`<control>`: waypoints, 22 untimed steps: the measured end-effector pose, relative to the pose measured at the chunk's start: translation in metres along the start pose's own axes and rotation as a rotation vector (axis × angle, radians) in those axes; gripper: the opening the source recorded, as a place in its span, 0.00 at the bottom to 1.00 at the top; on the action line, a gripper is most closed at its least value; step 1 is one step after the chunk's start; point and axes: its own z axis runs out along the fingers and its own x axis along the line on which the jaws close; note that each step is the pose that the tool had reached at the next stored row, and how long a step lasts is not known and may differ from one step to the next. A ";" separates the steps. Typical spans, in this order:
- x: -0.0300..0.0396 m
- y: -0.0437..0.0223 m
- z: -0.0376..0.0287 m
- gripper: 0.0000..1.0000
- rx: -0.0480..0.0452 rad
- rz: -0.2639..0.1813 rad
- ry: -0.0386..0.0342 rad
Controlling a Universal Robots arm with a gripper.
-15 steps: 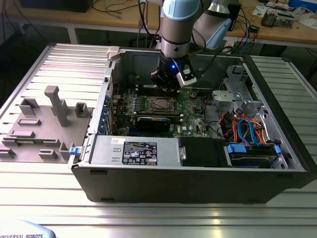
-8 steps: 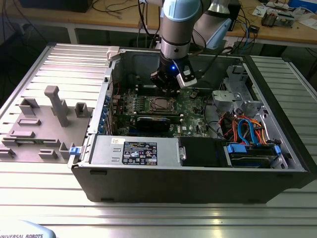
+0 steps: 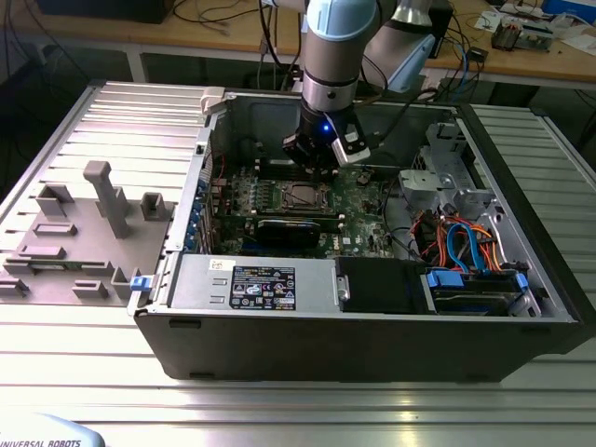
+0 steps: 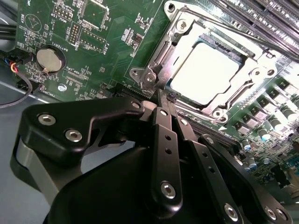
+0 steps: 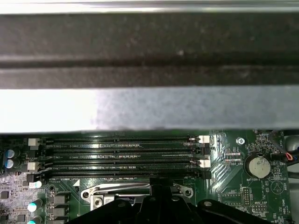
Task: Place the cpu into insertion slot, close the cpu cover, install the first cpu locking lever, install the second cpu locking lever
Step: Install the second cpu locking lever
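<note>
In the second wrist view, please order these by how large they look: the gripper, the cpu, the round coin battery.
1. gripper: looks largest, though it is nearest the camera, so this is appearance only.
2. cpu: bright square top, seated inside the cpu cover.
3. coin battery: clearly smallest, on the green board.

An open computer case (image 3: 279, 354) lay on a ribbed metal table (image 3: 84, 372), a grey fixture (image 3: 102, 200) beside it, memory slots (image 5: 121, 154) and a coin battery (image 4: 50, 59) on its board.
</note>
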 end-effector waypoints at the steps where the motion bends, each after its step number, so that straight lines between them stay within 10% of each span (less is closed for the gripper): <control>1: 0.0000 -0.0009 -0.0001 0.11 0.0001 0.000 0.0000; 5: 0.0000 -0.0011 -0.0044 0.11 0.0001 0.000 0.0000; 16: -0.0004 0.0029 -0.0412 0.11 0.0049 0.000 -0.0001; 22: -0.0006 -0.0021 -0.0433 0.11 0.0054 -0.002 0.0016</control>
